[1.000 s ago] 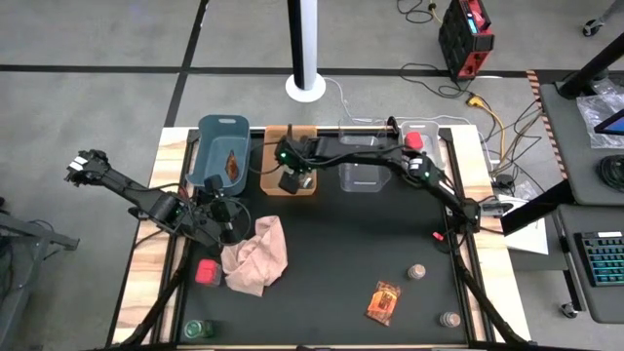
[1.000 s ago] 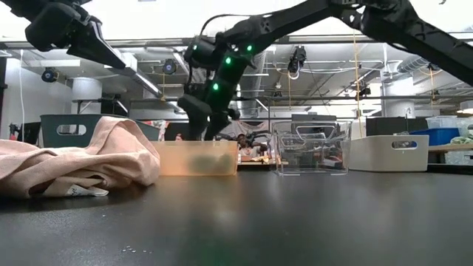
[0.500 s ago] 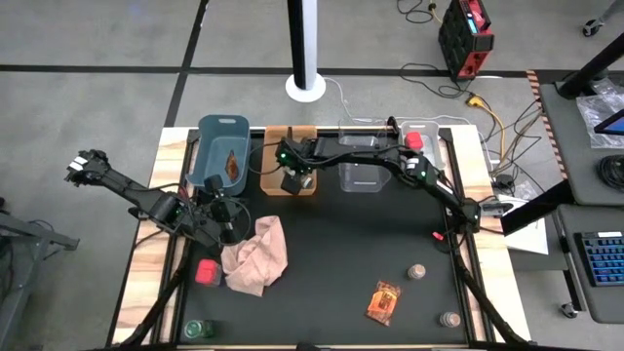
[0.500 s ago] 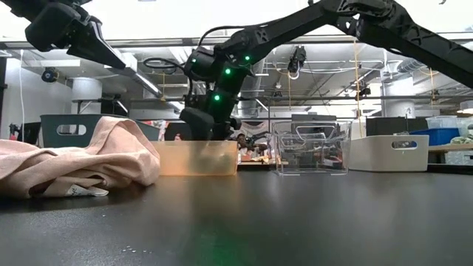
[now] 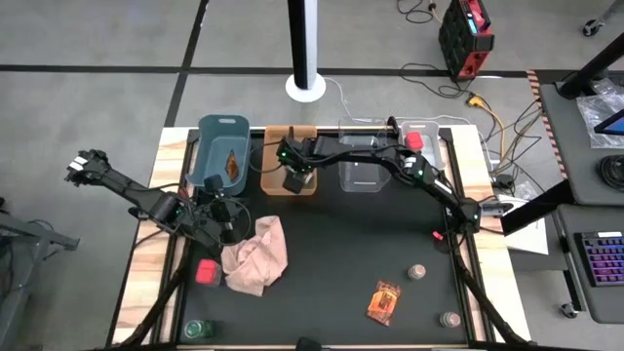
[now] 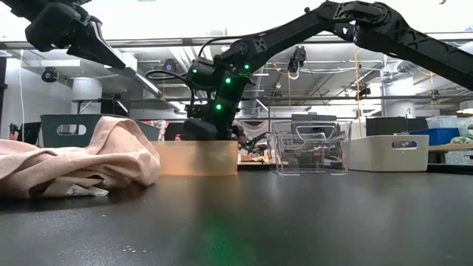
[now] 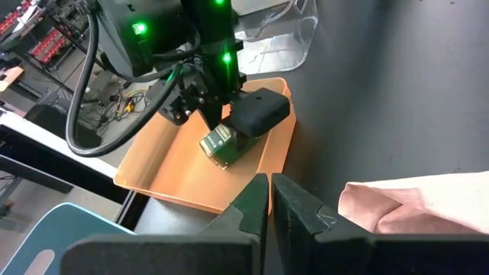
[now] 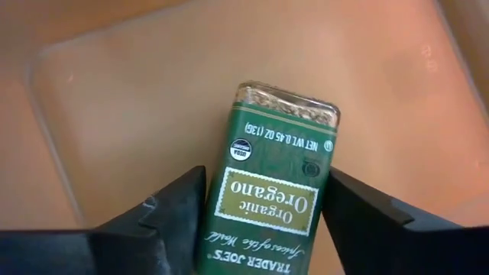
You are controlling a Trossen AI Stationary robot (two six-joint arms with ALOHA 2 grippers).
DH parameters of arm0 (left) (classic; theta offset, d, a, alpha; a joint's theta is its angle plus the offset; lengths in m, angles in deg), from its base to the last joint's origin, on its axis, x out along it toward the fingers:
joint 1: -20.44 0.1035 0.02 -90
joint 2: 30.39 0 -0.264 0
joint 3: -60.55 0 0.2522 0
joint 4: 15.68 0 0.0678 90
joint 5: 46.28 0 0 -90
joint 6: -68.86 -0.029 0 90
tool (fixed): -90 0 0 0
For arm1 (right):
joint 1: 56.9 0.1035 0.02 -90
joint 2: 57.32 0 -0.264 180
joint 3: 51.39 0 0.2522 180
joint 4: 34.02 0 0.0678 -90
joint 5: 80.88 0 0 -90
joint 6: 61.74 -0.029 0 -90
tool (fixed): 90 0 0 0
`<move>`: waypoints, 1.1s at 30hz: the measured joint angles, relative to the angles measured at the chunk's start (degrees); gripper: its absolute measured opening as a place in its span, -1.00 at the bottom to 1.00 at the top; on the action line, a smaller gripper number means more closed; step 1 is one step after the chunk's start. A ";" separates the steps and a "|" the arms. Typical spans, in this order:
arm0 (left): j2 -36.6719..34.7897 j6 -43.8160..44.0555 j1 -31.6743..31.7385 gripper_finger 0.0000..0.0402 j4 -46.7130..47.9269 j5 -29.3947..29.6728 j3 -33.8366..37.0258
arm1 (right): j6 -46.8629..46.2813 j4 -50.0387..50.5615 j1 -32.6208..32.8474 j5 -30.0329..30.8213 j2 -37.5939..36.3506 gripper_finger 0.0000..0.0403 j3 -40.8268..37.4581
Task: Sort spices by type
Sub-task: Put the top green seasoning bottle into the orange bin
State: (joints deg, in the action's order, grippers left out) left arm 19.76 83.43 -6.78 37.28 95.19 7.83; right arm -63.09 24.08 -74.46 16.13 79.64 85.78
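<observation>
**Over the orange bin: right gripper on an oregano jar**

Inside the orange bin (image 7: pixel 263 156) at the table's back edge, the right gripper (image 5: pixel 293 181) has its fingers pressed against both sides of a green oregano jar (image 8: pixel 273 200), held low over the bin floor. Left gripper (image 7: pixel 270 200) hangs beside the pink cloth (image 5: pixel 255 255), jaws together, nothing between them. Blue bin (image 5: pixel 222 132) holds a foil packet (image 5: pixel 231 162). Still out on the mat: red container (image 5: pixel 206 272), a green-capped jar (image 5: pixel 196 330), another foil packet (image 5: pixel 383 301), two tan-lidded jars (image 5: pixel 416 271). Clear bin (image 6: pixel 310 148) sits just beside the orange one.
</observation>
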 joint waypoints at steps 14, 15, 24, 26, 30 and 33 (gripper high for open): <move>0.02 -0.17 -0.01 -0.98 -0.81 0.02 0.13 | 3.90 1.59 0.08 0.98 -1.02 -0.04 4.53; 0.02 -0.51 0.00 -0.98 -1.52 0.02 0.13 | 5.00 2.25 0.33 1.48 -1.79 -0.04 5.37; 0.28 -13.09 0.00 -0.98 -19.58 -16.95 2.67 | 13.06 17.24 9.49 9.28 -11.98 -0.04 6.31; 0.28 -17.67 0.01 -0.98 -26.38 -22.53 4.08 | 13.35 19.78 12.84 8.54 -13.86 -0.04 5.17; 0.35 -20.08 0.02 -0.98 -33.93 -25.92 4.98 | 12.96 20.01 20.06 7.61 -17.82 -0.04 0.07; 0.52 -19.59 0.04 -0.98 -35.40 -24.60 5.01 | 11.41 17.32 25.40 7.87 -21.19 -0.04 -6.50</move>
State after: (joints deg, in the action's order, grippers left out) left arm 20.29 63.83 -6.74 1.89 70.59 12.83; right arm -51.68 41.40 -49.06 24.00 58.46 79.28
